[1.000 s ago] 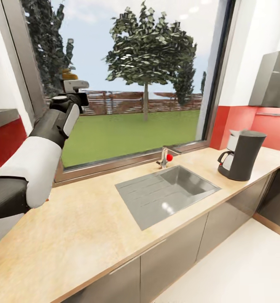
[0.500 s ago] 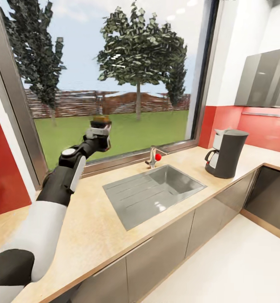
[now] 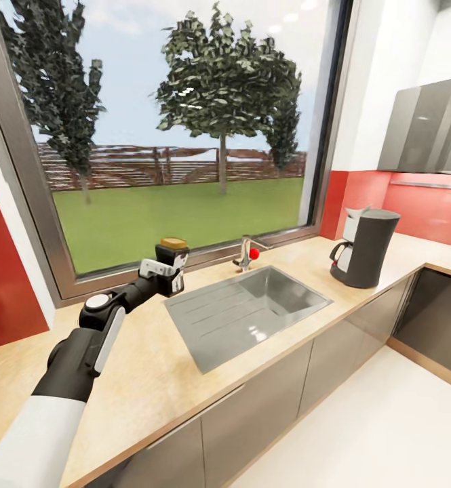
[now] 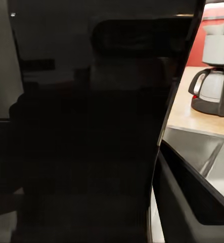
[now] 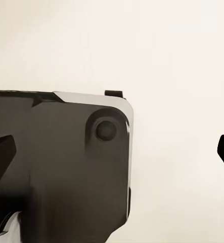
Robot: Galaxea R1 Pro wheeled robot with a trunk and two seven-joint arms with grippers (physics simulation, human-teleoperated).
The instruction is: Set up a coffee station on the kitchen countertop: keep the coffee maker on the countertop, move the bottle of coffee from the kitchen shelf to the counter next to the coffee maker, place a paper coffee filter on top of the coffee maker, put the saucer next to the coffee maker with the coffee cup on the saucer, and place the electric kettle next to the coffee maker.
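Head view: the left arm is reaching forward over the table (image 3: 150,366), a light beige wood-look slab on dark grey cabinets. The left claw (image 3: 169,272) is clenching the bottle of coffee (image 3: 173,252), a squat dark bottle whose yellow cap is showing above the fingers. The bottle is being held upright just beside the far left corner of the steel sink (image 3: 249,312), in front of the window (image 3: 178,129); whether its base is touching the table cannot be told. A tap (image 3: 247,252) with a red knob is standing behind the sink. The coffee maker (image 3: 367,247), a tall dark column, is sitting on the table well to the right, beyond the sink and in front of the red wall panel (image 3: 428,210).

Left wrist view: the dark bottle is blocking most of the frame; the coffee maker (image 4: 215,76) and part of the sink (image 4: 205,152) are appearing past it.

Right wrist view: a dark part of the robot is showing against a pale surface; the state of the right claw cannot be told
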